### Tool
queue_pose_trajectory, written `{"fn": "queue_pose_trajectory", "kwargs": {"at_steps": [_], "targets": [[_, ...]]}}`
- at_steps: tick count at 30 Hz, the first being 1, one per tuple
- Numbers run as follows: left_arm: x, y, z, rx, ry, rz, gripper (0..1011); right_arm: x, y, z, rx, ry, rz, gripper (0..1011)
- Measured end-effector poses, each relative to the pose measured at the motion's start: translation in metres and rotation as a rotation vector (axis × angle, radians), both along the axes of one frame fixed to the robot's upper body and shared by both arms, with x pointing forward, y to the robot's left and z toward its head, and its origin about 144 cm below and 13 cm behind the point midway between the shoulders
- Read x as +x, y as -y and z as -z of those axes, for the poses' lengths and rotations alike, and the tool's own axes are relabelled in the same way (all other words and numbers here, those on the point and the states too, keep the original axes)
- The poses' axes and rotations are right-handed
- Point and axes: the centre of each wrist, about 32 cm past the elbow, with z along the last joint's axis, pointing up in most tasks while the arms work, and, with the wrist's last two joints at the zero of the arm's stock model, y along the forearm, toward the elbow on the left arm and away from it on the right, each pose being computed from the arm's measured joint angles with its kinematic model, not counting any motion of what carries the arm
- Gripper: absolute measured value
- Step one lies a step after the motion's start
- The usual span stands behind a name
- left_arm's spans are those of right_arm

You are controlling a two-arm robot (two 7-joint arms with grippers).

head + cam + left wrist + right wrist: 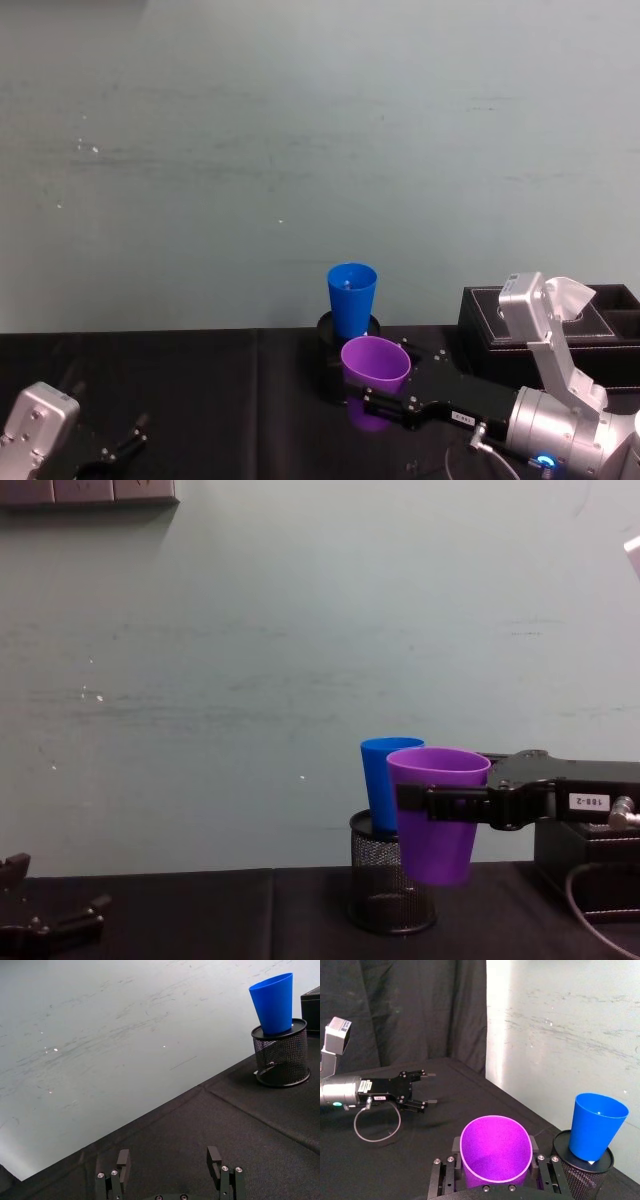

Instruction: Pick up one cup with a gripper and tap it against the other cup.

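Purple cup (437, 820) upright, mouth up, clamped by right gripper (495, 1154); blue cup (380, 780) behind on mesh holder (385, 892); left gripper (168, 1160) spread, parked.

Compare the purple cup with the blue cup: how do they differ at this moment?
Support: the purple cup hangs in the air, clamped in the right gripper; the blue cup stands on the black mesh holder. Place: the purple cup is nearer the robot, the blue cup behind it. Both are smooth, tapered, handle-free, open end up. The left gripper sits idle, open, low on the robot's left.
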Motion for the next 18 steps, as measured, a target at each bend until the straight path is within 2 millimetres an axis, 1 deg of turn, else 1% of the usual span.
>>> {"fn": "queue_pose_trajectory", "kwargs": {"at_steps": [9, 18], "targets": [[0.000, 0.000, 0.000, 0.000, 0.000, 0.000, 1000, 0.004, -0.002, 0.002, -0.006, -0.009, -0.001, 734], [0.000, 0.000, 0.000, 0.000, 0.000, 0.000, 1000, 0.017, -0.004, 0.006, -0.011, -0.023, 0.031, 734]]}}
